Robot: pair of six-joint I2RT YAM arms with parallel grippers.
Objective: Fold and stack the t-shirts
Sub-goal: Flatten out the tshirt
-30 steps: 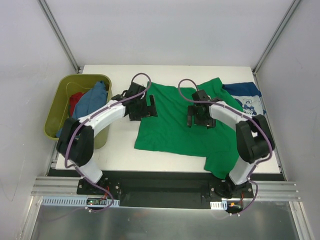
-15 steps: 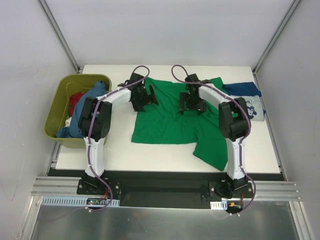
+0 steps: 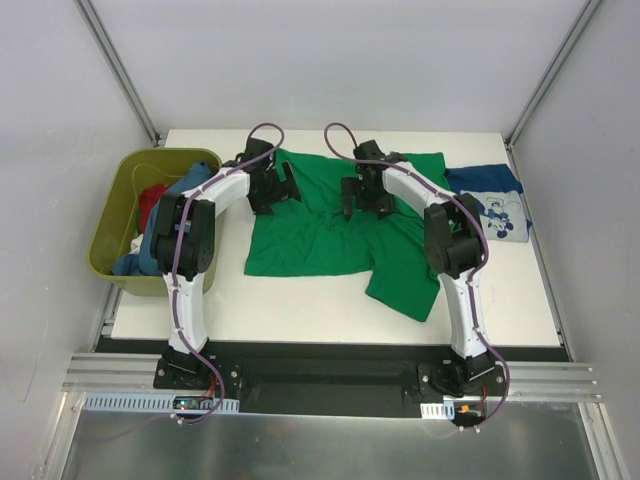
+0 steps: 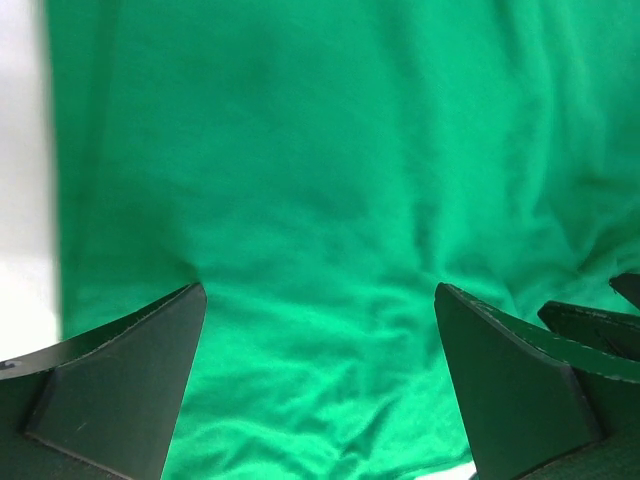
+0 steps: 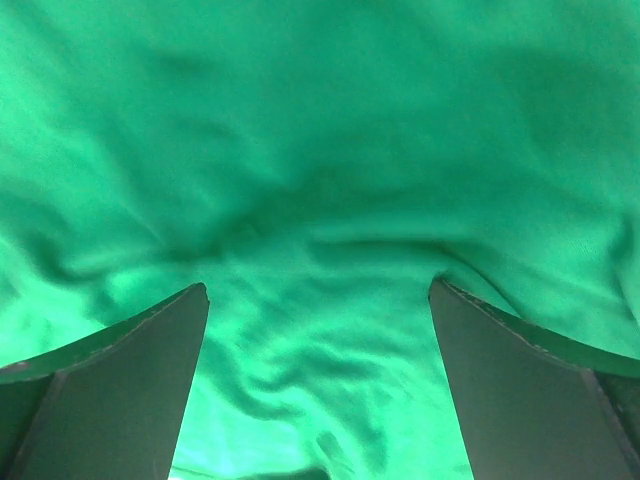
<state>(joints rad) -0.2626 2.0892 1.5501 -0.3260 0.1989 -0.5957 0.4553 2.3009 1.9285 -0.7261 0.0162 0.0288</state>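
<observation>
A bright green t-shirt [image 3: 310, 240] lies spread and wrinkled on the white table [image 3: 300, 312], with a flap trailing to the front right. My left gripper [image 3: 272, 188] is open over the shirt's far left part. In the left wrist view [image 4: 320, 290] green cloth [image 4: 330, 180] fills the space between the wide-apart fingers. My right gripper [image 3: 365, 197] is open over the shirt's far middle. In the right wrist view [image 5: 318, 285] rumpled green cloth [image 5: 320, 150] lies close under the jaws. A navy t-shirt with a white print [image 3: 497, 207] lies at the far right.
An olive-green tub [image 3: 108, 222] stands off the table's left edge and holds a mid-blue shirt [image 3: 182, 200] and a red one [image 3: 152, 200]. Grey walls and metal posts close in the back and sides.
Both arms have stretched toward the far side and to the left. The green shirt has shifted with them, away from the front edge and leftward.
</observation>
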